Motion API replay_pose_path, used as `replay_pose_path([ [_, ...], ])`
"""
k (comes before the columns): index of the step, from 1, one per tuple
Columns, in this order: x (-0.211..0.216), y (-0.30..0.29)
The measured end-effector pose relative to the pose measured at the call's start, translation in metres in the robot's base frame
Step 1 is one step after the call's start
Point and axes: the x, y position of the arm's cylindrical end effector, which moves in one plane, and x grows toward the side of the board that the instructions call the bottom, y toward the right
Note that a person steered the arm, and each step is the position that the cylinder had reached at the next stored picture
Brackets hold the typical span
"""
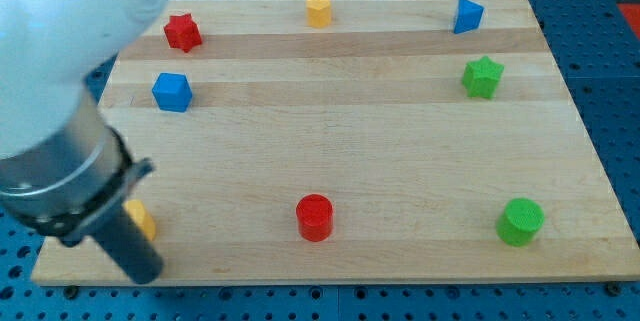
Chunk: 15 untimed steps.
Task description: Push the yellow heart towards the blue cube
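Though partly hidden behind the dark rod (122, 233), easy to spot at the view's bottom left: the yellow heart (144, 219), lying flat on the wooden board (400, 151) near its bottom left corner. Only the right bit of it showing, so hard to make out the shape well.

Just below the yellow heart in the view: my tip (145, 276), close to the board's bottom edge. Maybe touching the heart, maybe just beside it; cannot tell which. No jaws to spread or press together on this arm, only a straight rod, pinching nothing.

Up the view from the heart, and well apart from it: the blue cube (171, 92), near the board's left edge. Above that again, near the top edge: a red star (182, 32).

Along the top edge, going to the view's right: a small yellow block (318, 9) with many flat sides, about in the middle, then a blue block (467, 15) with a pointy corner, near the top right corner. Just below that blue one, a bit further right: a green star (482, 77).

Along the bottom, to the right of the heart: a red round block (314, 217) in the middle, and a green round block (520, 221) near the bottom right corner. All of these well apart from each other and from my tip.

Big and blurry, filling the view's top left: the white arm (70, 21), with a grey part lower down where the rod starts. Around the board: a blue table (612, 71) full of little holes.
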Motion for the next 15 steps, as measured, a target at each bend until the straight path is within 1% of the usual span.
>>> replay_pose_path([
  [1,0.000,-0.021],
  [2,-0.009,-0.022],
  [3,-0.067,-0.022],
  [4,-0.143,-0.022],
  [5,-0.203,-0.022],
  [6,-0.200,-0.032],
  [7,-0.123,-0.070],
  [8,-0.027,-0.090],
  [9,-0.001,-0.083],
  [10,-0.007,-0.053],
  [12,-0.035,-0.039],
  [13,-0.060,-0.016],
  [14,-0.058,-0.003],
  [15,-0.056,-0.002],
])
